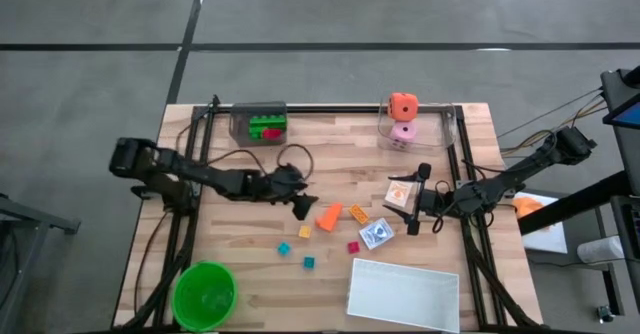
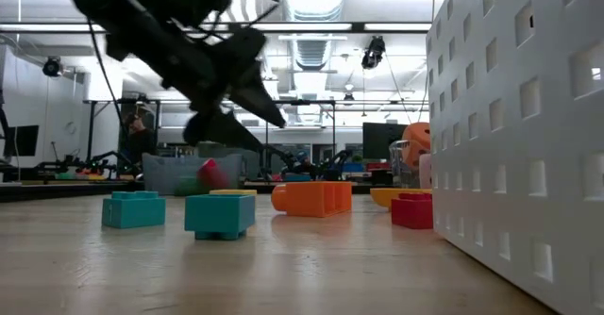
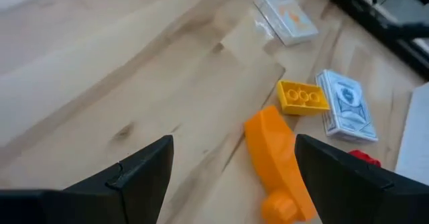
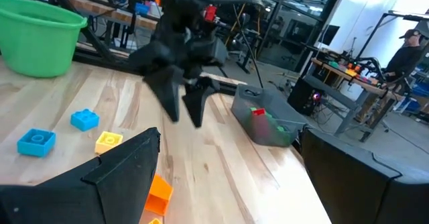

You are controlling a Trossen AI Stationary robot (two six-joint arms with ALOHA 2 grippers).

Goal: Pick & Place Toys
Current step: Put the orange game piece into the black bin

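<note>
My left gripper point(image 1: 301, 207) hangs open above the table's middle, tilted down, just left of the orange cone point(image 1: 328, 215). In the left wrist view the cone point(image 3: 275, 163) lies on its side between my fingers, close to one finger point(image 3: 335, 177); nothing is touched. A yellow brick point(image 3: 303, 96), a blue printed card point(image 3: 345, 106), an orange printed card point(image 3: 287, 16) and a red cube point(image 3: 365, 158) lie beyond it. Teal cubes point(image 1: 284, 248) point(image 1: 309, 262) and a yellow cube point(image 1: 304, 231) rest nearer the front. My right gripper point(image 1: 425, 199) waits open and level at the right.
A green bowl point(image 1: 204, 294) stands at the front left and a white tray point(image 1: 404, 294) at the front right. At the back, one clear box point(image 1: 260, 124) holds green bricks, and another point(image 1: 405, 122) holds an orange cube and a pink die.
</note>
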